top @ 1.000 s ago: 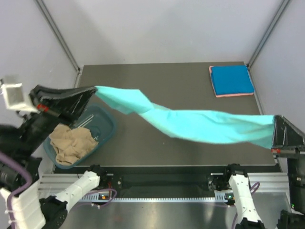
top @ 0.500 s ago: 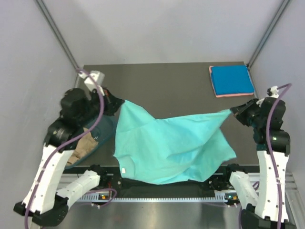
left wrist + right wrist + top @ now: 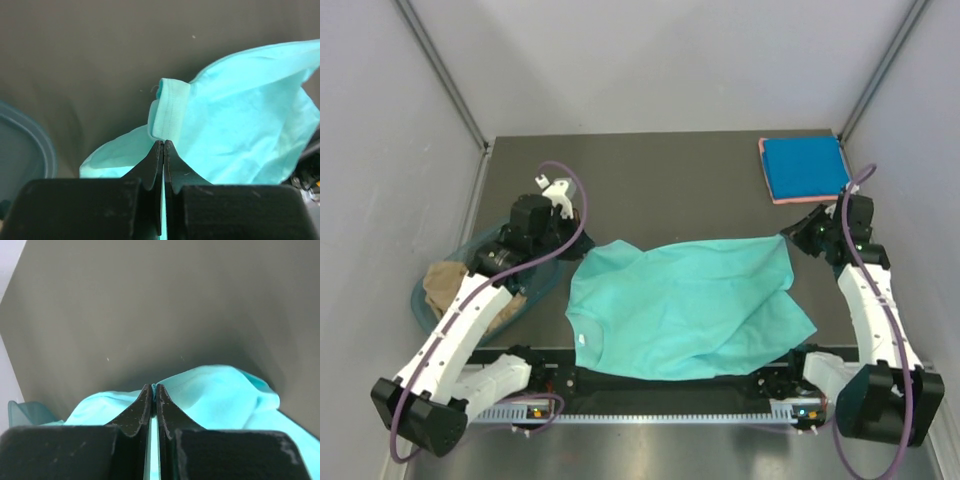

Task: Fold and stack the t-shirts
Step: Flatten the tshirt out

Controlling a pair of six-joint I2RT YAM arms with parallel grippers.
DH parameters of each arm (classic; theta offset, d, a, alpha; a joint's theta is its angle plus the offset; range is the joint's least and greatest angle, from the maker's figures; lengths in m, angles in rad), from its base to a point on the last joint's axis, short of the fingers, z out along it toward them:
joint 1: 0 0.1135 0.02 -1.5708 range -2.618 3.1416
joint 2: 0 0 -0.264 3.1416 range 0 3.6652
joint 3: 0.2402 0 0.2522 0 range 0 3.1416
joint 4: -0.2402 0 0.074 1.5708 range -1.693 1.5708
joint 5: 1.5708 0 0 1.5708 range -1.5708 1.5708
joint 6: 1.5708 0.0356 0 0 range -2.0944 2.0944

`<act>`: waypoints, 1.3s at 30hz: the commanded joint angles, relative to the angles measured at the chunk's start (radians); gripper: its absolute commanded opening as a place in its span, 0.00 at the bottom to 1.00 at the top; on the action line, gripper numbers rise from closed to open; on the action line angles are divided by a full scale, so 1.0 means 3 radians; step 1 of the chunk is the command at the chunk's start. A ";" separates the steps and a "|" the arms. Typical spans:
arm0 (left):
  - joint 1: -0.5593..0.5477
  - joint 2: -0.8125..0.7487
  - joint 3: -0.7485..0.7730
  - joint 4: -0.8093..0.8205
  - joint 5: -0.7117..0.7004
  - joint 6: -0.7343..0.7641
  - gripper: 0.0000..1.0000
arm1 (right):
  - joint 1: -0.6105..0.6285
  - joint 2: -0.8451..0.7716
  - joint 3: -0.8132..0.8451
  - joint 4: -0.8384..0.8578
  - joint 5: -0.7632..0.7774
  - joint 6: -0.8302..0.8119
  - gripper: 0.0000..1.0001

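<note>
On table [image 3: 670,180], teal t-shirt [image 3: 690,305] was spread; opposite edges were clamped by left gripper [image 3: 163,144] and right gripper [image 3: 154,387], jaws together.

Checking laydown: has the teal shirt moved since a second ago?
Yes. Against the folded blue shirt, the teal shirt has come down and toward the near edge of the table.

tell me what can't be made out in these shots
Tan t-shirt: top view, partly behind the left arm and the tub wall.
Pink t-shirt: top view, only a rim shows under the blue t-shirt.
Teal t-shirt label: top view, too small to read.
Cloth inside each grip: wrist views, hidden by the closed left fingers and right fingers.
</note>
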 commanded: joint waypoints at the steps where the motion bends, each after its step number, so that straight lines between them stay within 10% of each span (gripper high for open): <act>1: -0.0008 0.0015 0.0018 0.0347 -0.0423 0.0120 0.00 | 0.0063 0.0155 0.0090 0.0497 -0.0054 0.0018 0.00; 10: -0.0003 0.0219 0.0972 0.1047 -0.0552 0.0514 0.00 | 0.0099 0.0436 0.1096 0.1050 -0.0437 0.0106 0.00; 21: -0.0002 0.0343 0.2319 0.1354 -0.0364 0.0729 0.00 | 0.0053 0.0243 0.3096 -0.0258 -0.0294 -0.0211 0.00; 39: -0.0002 -0.0481 0.2957 0.1457 0.0112 0.0136 0.00 | 0.0364 -0.0893 0.4427 -0.1732 0.1121 -0.0355 0.00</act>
